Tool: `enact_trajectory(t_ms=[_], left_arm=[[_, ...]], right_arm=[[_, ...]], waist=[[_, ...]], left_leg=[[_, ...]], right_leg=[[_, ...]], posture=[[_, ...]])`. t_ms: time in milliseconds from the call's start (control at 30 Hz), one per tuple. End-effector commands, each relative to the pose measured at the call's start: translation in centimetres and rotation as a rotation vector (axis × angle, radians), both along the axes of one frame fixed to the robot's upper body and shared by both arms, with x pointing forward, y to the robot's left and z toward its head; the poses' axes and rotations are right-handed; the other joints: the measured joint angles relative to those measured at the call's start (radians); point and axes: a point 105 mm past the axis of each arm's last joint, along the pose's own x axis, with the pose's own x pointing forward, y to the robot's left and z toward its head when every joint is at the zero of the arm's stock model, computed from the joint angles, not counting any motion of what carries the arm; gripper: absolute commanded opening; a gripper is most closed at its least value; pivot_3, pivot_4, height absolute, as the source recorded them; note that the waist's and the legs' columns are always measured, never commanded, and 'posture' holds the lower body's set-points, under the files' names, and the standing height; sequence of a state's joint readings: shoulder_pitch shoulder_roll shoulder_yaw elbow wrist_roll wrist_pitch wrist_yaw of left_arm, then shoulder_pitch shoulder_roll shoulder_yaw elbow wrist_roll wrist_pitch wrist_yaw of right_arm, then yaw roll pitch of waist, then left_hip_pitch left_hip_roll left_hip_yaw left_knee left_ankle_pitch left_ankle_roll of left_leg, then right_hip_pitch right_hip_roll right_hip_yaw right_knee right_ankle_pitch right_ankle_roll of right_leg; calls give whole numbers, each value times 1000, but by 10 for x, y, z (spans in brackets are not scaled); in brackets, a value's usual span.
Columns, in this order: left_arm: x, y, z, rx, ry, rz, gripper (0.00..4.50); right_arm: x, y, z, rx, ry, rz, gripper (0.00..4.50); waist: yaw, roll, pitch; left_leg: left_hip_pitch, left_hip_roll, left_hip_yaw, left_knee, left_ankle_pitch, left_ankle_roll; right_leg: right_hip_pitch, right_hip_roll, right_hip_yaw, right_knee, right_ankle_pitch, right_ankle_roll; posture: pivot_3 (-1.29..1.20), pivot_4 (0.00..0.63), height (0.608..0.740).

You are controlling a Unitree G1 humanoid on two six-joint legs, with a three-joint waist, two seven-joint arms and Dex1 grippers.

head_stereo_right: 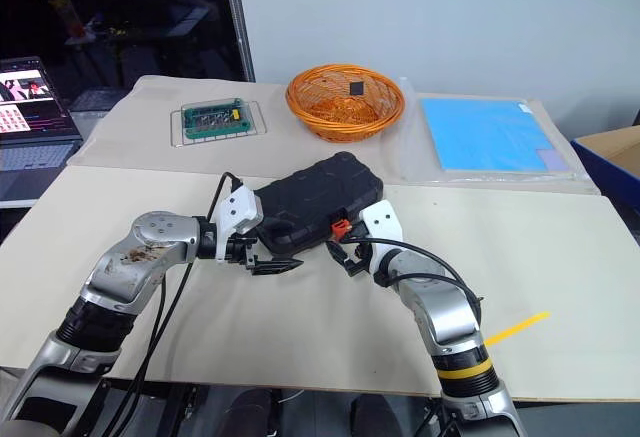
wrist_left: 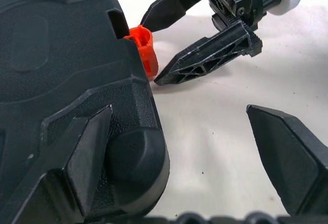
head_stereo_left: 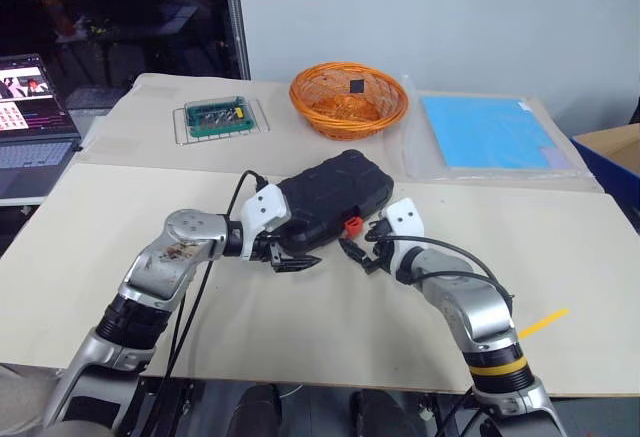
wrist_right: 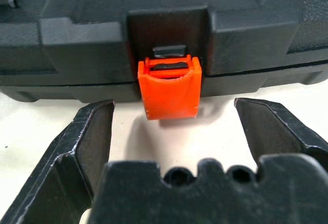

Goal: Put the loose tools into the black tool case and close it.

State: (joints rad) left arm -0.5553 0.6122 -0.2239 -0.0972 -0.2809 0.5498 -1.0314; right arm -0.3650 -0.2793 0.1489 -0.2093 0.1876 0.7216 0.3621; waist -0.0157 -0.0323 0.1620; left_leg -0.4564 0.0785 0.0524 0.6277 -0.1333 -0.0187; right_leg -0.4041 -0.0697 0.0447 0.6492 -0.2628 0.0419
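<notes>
Pushing the orange latch (wrist_right: pixel 168 92) shut, we keep our right gripper (head_stereo_left: pixel 362 252) wide, left gripper (head_stereo_left: pixel 292 259) wide beside the black tool case (head_stereo_left: pixel 325 197).

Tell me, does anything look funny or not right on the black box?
Yes, one thing: the black tool case has its lid down, but its orange latch hangs loose below the seam, not snapped up. The case also lies slanted on the table.

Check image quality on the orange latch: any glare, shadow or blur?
Right wrist view: small orange plastic latch sharp, evenly lit, soft shadow beneath, no glare. Left wrist view: latch legible, faint sheen on textured black moulded case; near fingertips slightly soft. Head views: diffuse light, faint shadows.
</notes>
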Motion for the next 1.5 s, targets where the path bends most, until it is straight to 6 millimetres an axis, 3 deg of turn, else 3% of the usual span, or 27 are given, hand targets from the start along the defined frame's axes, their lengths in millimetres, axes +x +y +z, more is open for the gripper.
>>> enact_trajectory(t_ms=[33,67,167,300,400,900,1267,1500], left_arm=[[-3,6,-19,40,80,24,4500],[-3,6,-19,40,79,24,4500],[-3,5,-19,40,79,23,4500],[-4,5,-19,39,79,24,4500],[-4,5,-20,39,81,24,4500],[-3,4,-25,46,83,35,4500],[0,0,-27,52,76,31,4500],[0,0,-29,46,75,40,4500]], right_arm=[[1,4,10,17,-63,15,4342],[2,5,9,16,-63,15,4342],[3,7,8,18,-62,19,3682],[4,8,7,16,-60,23,2164],[5,8,7,11,-64,26,1287],[-5,10,39,-32,-153,63,1270],[21,18,28,-4,-49,85,1270],[4,8,28,-64,-66,104,1270]], waist=[[0,0,0],[-1,0,0],[0,0,0],[0,0,0],[0,0,0],[0,0,0],[-8,0,0],[-2,1,0]], left_leg=[[0,0,0,0,0,0],[0,0,0,0,0,0],[0,0,0,0,0,0],[0,0,0,0,0,0],[0,0,0,0,0,0],[0,0,0,0,0,0],[1,1,0,0,0,0],[1,1,0,0,0,0]], right_leg=[[0,0,0,0,0,0],[0,0,0,0,0,0],[0,0,0,0,0,0],[0,0,0,0,0,0],[0,0,0,0,0,0],[0,0,0,0,0,0],[0,1,0,0,1,-1],[0,1,0,0,0,-1]], posture=[[0,150,740],[0,150,740],[0,150,740],[0,150,740],[0,150,740],[0,150,740],[0,150,740],[0,150,740]])
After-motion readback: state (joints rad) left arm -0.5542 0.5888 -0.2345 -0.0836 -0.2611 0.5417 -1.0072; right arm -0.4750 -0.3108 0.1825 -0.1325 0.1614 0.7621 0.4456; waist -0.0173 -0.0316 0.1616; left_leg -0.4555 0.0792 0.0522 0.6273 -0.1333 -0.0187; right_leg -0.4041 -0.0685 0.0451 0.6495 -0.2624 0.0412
